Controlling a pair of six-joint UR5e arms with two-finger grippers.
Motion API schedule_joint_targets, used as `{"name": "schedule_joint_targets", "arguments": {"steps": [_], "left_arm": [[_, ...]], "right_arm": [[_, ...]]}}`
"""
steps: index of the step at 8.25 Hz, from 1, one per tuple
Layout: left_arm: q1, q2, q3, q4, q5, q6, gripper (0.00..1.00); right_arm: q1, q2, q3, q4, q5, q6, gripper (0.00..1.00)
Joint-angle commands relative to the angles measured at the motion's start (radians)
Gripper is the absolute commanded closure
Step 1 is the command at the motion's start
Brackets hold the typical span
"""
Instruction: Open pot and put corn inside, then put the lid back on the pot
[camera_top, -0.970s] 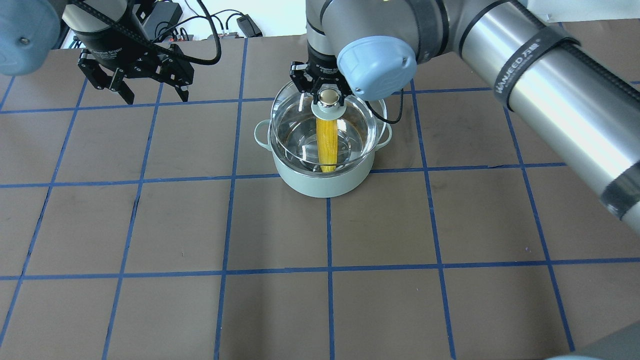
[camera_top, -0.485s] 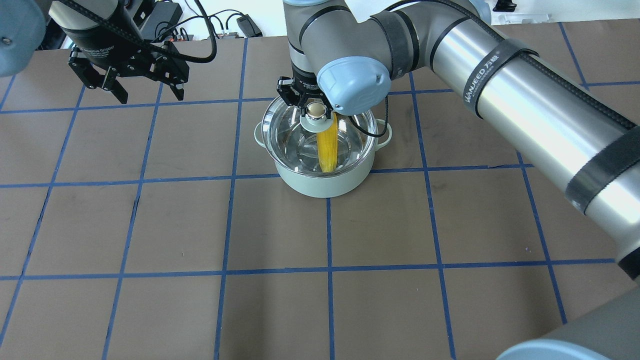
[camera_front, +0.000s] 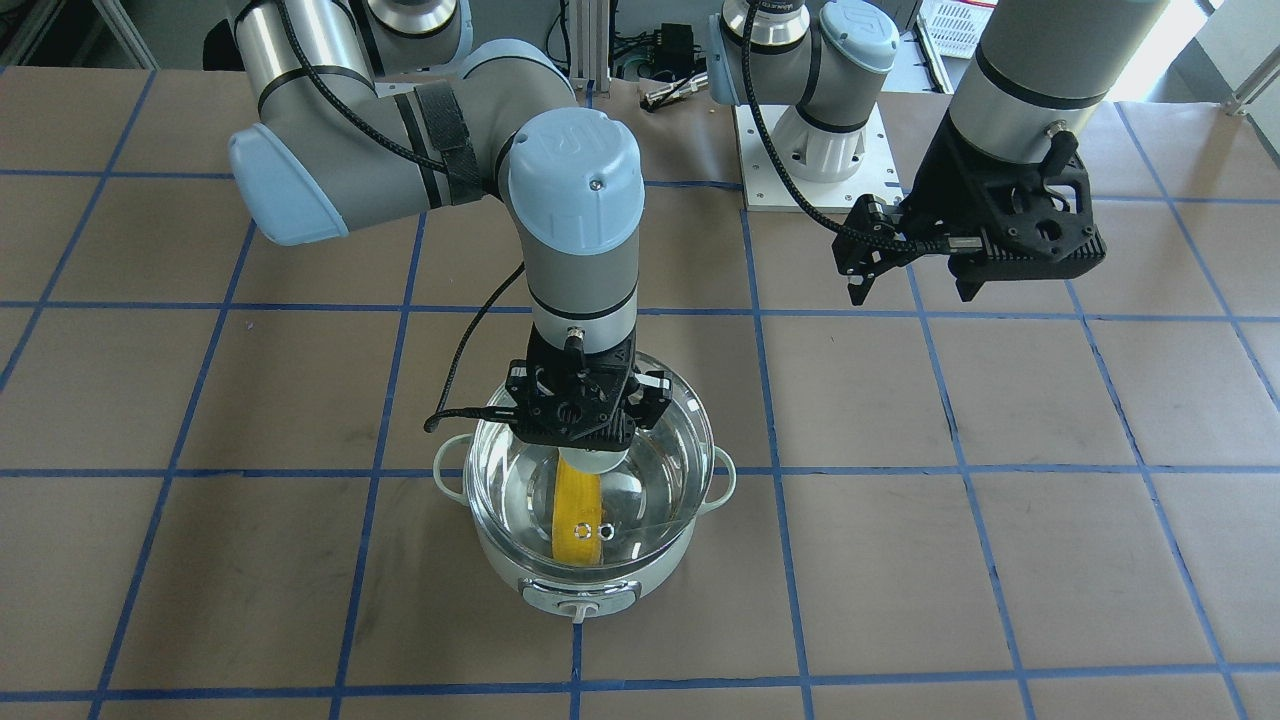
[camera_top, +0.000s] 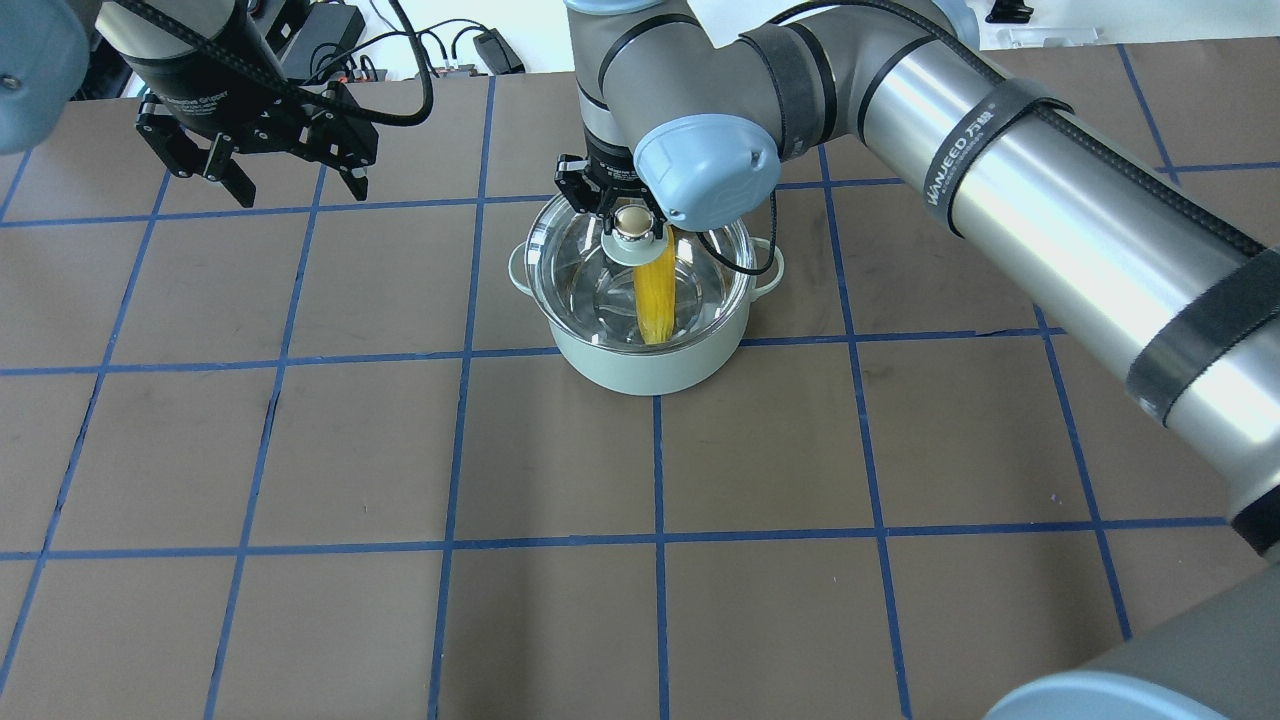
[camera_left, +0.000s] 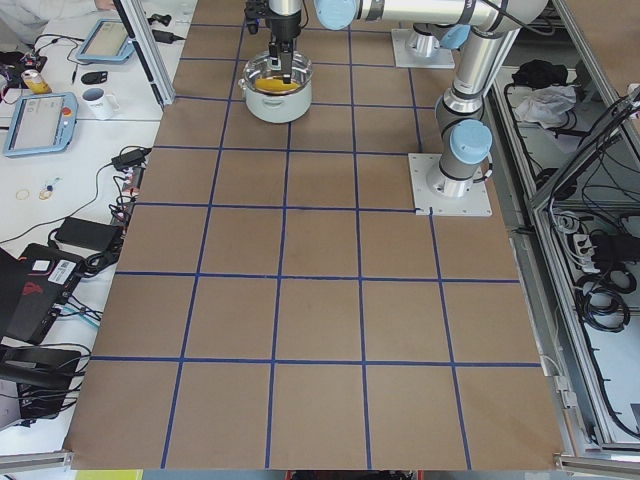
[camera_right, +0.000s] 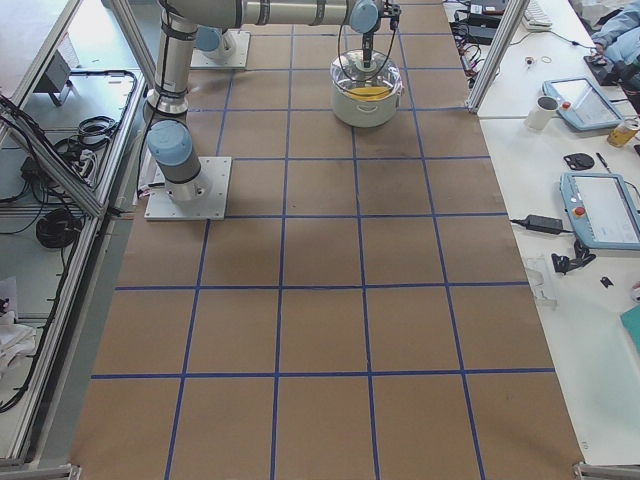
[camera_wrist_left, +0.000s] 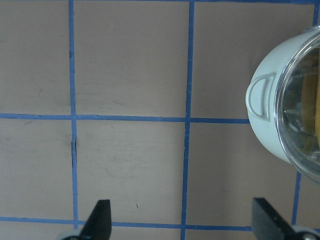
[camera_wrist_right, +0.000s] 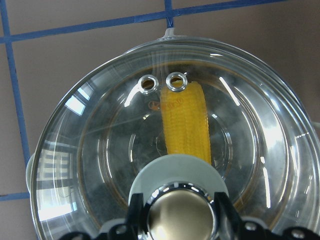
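Note:
The pale mint-green pot (camera_top: 650, 370) stands on the brown table at centre back. The yellow corn (camera_top: 655, 295) lies inside it, seen through the glass. The clear glass lid (camera_top: 580, 270) sits over the pot's rim. My right gripper (camera_top: 630, 222) comes straight down and is shut on the lid's shiny metal ball knob (camera_wrist_right: 177, 215). The two vent rings (camera_wrist_right: 162, 82) and the corn (camera_wrist_right: 185, 120) show in the right wrist view. My left gripper (camera_top: 290, 180) is open and empty, above the table to the pot's left. The pot's side handle (camera_wrist_left: 262, 97) shows in the left wrist view.
Cables and power adapters (camera_top: 470, 50) lie past the table's far edge. The arm base plate (camera_front: 815, 150) is at the robot's side. Side benches hold tablets and a mug (camera_left: 100, 100). Blue tape lines grid the brown table (camera_top: 660, 600).
The right gripper has lowered the lid onto the pot and shifted it slightly left; it has held still over the last half second. The left gripper has drawn back a little.

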Motion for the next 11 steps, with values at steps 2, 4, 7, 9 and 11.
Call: {"name": "schedule_joint_targets", "arguments": {"steps": [2,4,7,9,11], "left_arm": [[0.000,-0.002,-0.006,0.007,-0.002,-0.002,0.00],[0.000,-0.002,-0.006,0.007,-0.002,-0.004,0.00],[0.000,-0.002,-0.007,0.007,0.000,-0.004,0.00],[-0.004,0.000,-0.003,0.004,0.000,-0.004,0.00],[-0.004,0.000,-0.003,0.004,0.001,0.002,0.00]], "right_arm": [[0.000,0.001,0.005,0.000,-0.002,-0.023,0.88],[-0.002,0.001,0.011,0.000,-0.006,-0.026,0.87],[-0.002,0.003,0.016,0.000,-0.006,-0.035,0.86],[-0.002,0.003,0.019,0.000,-0.006,-0.038,0.81],[-0.002,0.003,0.021,-0.009,-0.009,-0.041,0.70]]}}
